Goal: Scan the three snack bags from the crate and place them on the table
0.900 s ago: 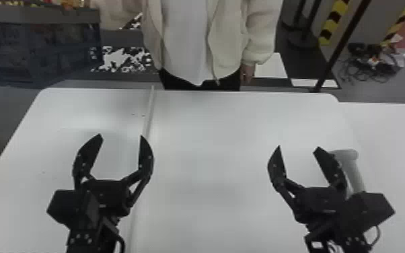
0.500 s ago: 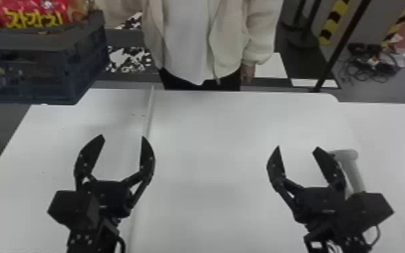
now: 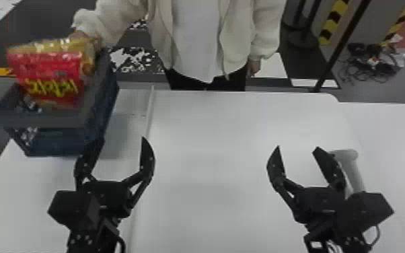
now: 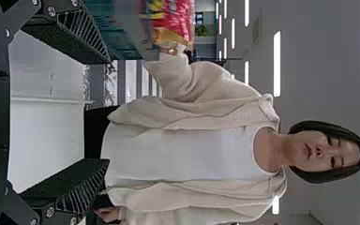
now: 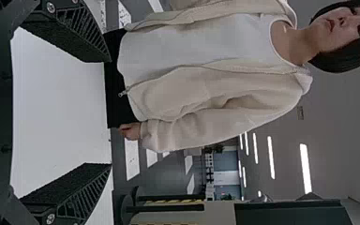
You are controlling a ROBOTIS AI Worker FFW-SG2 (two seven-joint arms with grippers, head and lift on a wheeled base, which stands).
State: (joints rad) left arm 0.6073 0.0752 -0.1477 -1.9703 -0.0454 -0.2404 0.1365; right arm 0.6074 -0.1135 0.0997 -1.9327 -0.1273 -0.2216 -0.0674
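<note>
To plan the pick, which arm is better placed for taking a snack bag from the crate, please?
Probably left: the left gripper is open and much nearer the crate than the right gripper.

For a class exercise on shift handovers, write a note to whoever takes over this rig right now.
Left gripper: open, holding nothing, near the crate.
Right gripper: open, holding nothing, beside a pale grey object, possibly the scanner.
Crate: at the table's far left, a person's hand by it; whether it rests there, I can't tell.
Snack bags: a red one in the crate, yellowish packaging behind; count unclear.
Done: no bag placed yet.
Left: scan and place all three.
</note>
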